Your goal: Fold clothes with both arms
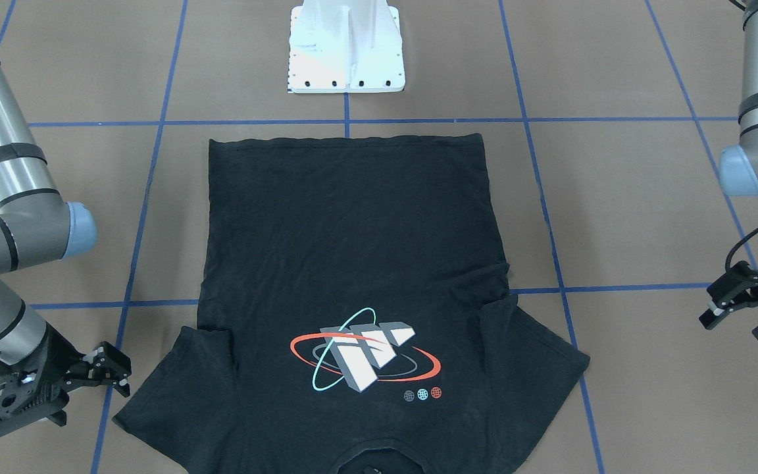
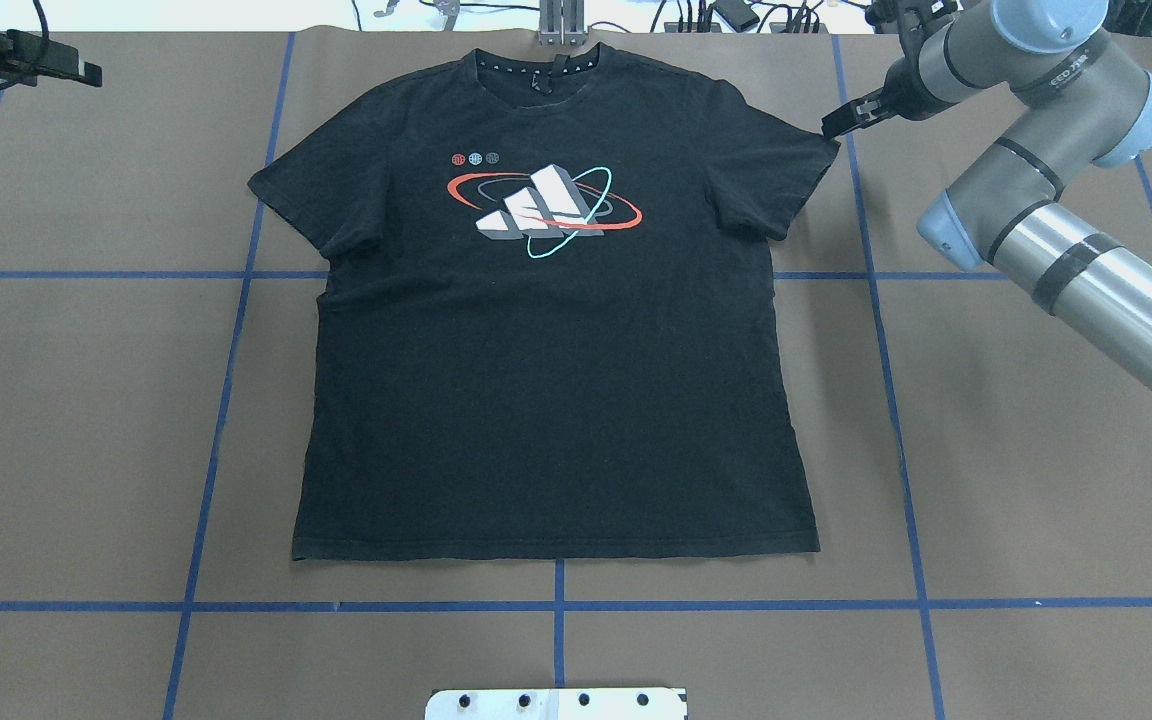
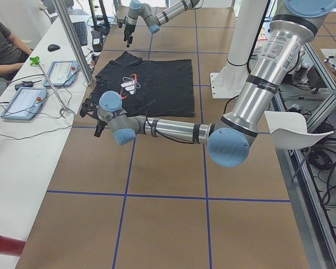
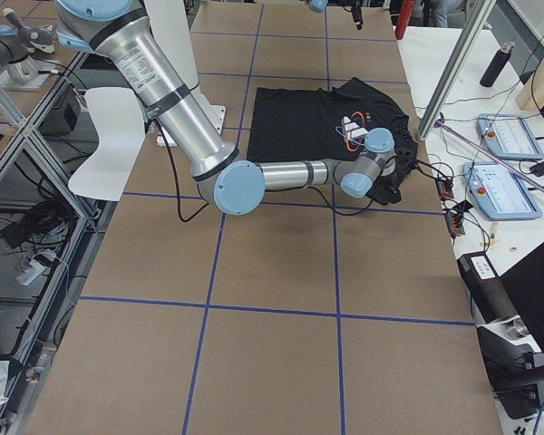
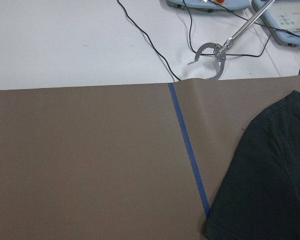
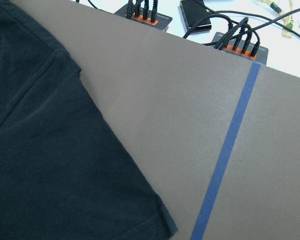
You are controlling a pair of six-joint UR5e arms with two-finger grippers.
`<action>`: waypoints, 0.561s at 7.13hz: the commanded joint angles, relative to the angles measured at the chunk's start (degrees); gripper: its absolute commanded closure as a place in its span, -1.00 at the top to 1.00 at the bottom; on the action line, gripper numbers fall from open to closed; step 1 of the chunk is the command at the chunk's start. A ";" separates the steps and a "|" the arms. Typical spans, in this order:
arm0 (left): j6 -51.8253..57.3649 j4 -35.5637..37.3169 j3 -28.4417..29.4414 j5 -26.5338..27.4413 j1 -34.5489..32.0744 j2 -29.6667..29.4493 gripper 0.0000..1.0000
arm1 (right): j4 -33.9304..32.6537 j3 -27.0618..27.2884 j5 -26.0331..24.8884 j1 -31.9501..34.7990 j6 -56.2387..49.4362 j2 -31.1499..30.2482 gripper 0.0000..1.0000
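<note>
1. The black T-shirt (image 2: 556, 400) was laid flat in the middle of the desk (image 2: 1036, 500), logo (image 2: 541, 205) up, collar at the far edge and hem towards the robot's white pedestal (image 1: 346, 46).
2. No fold was seen in the cloth, so the task was judged to be at its opening step: approach, before any grasp.
3. The right pincer (image 1: 122, 376) was held just beside the outer edge of the right sleeve (image 2: 776, 180), its jaws parted and nothing gripped.
4. The left pincer (image 1: 737, 322) was held well apart from the left sleeve (image 2: 306, 195), spread wide and empty.
5. For the next move, both pincers would probably have to be lowered onto matching points at the sleeves or shoulders, and only the intended layers pinched against the desk.
6. The left arm was judged to have the longer way to travel.
7. Small creases were noted by the left armpit, which might drag a fold askew.
8. Blue tape lines (image 2: 556, 605) were seen to cross the brown covering.
9. Beyond the far edge, a reaching tool (image 5: 212, 55), control tablets (image 3: 23, 101) and cables were noted, with a seated person (image 3: 3, 45) close by.
</note>
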 commanded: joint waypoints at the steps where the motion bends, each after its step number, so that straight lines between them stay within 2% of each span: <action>1: 0.05 -0.07 -0.10 0.00 0.00 0.00 1.00 | 3.63 -4.45 -0.69 -0.18 -0.25 1.16 0.95; 2: 0.13 -0.07 -0.19 0.00 0.00 0.08 1.00 | 5.92 -7.61 -0.69 -0.18 -0.25 2.29 0.96; 4: -0.13 -0.07 -0.28 0.00 0.00 0.00 1.00 | 5.94 -9.47 -0.96 -1.40 -0.16 3.61 0.94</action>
